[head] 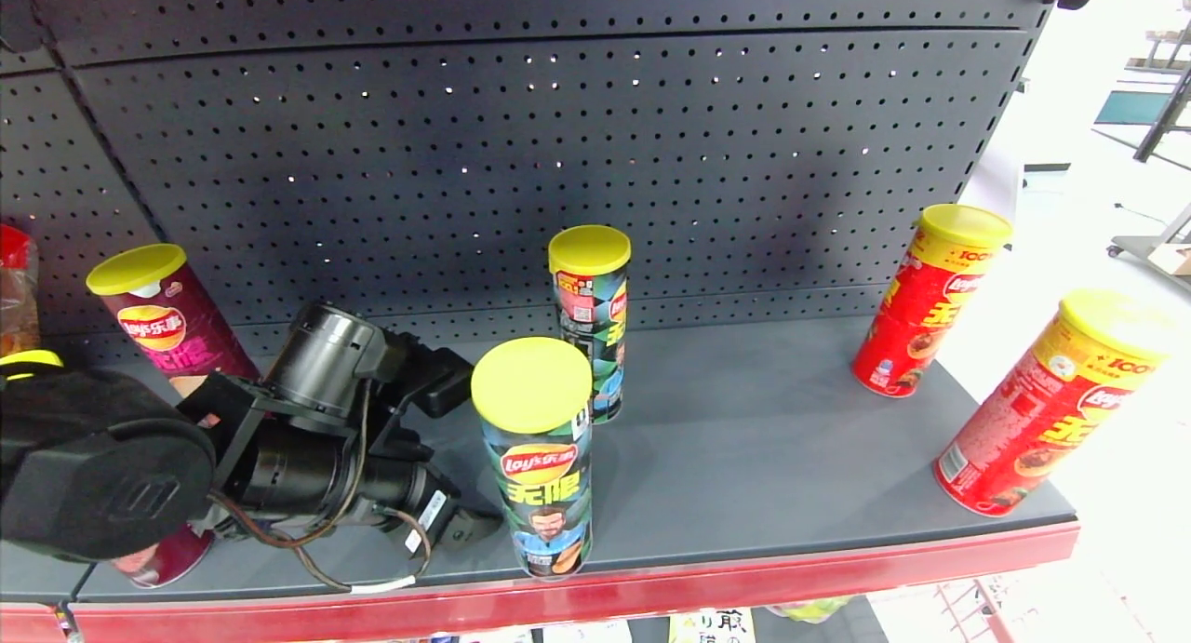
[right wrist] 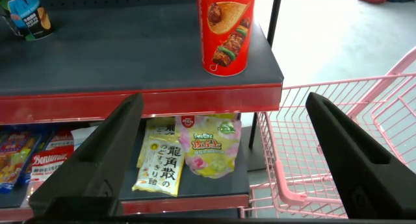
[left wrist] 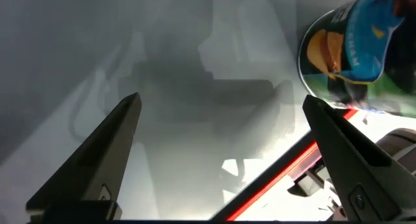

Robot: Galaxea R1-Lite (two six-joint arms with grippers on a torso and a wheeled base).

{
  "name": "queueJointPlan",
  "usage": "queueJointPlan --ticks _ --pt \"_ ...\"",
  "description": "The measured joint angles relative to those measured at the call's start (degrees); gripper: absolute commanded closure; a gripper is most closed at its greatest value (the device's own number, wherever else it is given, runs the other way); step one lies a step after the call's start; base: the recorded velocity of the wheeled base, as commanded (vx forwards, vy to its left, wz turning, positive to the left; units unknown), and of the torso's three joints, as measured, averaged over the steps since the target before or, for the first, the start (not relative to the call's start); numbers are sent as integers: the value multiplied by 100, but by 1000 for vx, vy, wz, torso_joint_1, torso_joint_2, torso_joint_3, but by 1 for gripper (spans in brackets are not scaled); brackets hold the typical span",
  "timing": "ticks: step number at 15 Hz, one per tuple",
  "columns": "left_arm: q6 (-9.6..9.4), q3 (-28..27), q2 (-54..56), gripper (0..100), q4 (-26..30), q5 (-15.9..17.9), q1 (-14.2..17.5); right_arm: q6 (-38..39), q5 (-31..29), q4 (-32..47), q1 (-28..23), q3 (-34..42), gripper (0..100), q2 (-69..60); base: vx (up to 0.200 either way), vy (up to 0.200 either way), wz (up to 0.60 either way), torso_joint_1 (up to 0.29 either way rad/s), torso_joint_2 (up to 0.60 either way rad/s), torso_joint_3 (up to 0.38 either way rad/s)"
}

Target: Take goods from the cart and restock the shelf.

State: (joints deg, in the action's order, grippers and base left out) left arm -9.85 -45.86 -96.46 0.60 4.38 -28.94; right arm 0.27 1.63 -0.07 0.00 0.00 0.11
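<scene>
Both open, empty: left gripper (left wrist: 221, 100) at nine o'clock of the chip can (head: 544, 457), right gripper (right wrist: 223, 104) near the cart (right wrist: 338, 152). Can likely light, slick; grip mid-body.

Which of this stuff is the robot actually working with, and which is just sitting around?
Part of the job: front green can, shelf, pink cart, left gripper, right gripper.
Just lying about: snack packets on the lower shelf, pegboard back panel.

Logo oval with large characters: front green canister (head: 544, 466), maroon canister (head: 172, 331). Rear red canister (head: 921, 299) and front red canister (head: 1047, 420): same logo, plus apparently a numeral band near the top. Yellow packet (right wrist: 159, 162): bold characters.
</scene>
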Motion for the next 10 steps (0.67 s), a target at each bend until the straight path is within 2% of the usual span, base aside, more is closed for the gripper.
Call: queueJointPlan --ticks 10 --pt "2 -168 -150 0 11 -94 -63 0 0 0 0 0 0 0 0 0 0 0 0 0"
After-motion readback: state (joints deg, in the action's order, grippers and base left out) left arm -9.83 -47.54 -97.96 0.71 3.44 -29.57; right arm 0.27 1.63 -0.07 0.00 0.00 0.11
